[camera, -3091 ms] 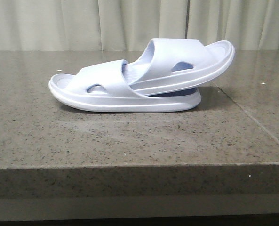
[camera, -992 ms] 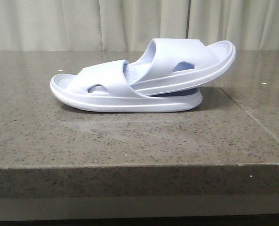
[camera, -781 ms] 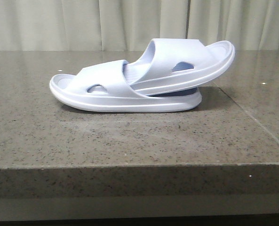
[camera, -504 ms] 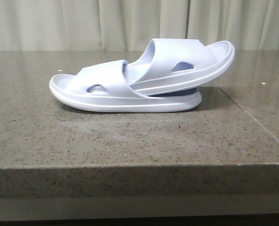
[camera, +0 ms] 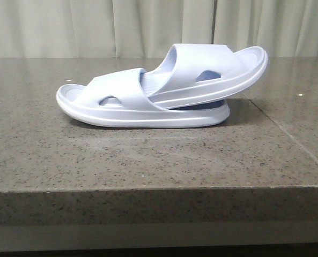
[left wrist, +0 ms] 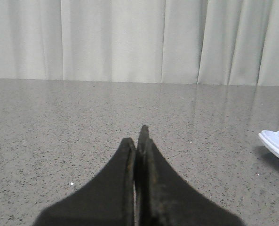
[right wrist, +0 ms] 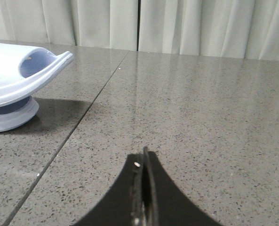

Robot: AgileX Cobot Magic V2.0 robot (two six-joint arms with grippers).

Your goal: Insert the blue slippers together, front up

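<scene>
While both arms sit low over the table (camera: 148,160), the blue slippers (camera: 164,91) rest in the middle of the front view, one tucked under the other's strap. The left gripper (left wrist: 138,141) is closed, and the right gripper (right wrist: 143,162) is closed too, holding nothing.

Left gripper (left wrist: 138,141): two matte black fingers, broad bases tapering to thin tips, worn inner edges. Right gripper (right wrist: 143,162): same black tapered shape, small pale speck at 7 o'clock of tip.
</scene>
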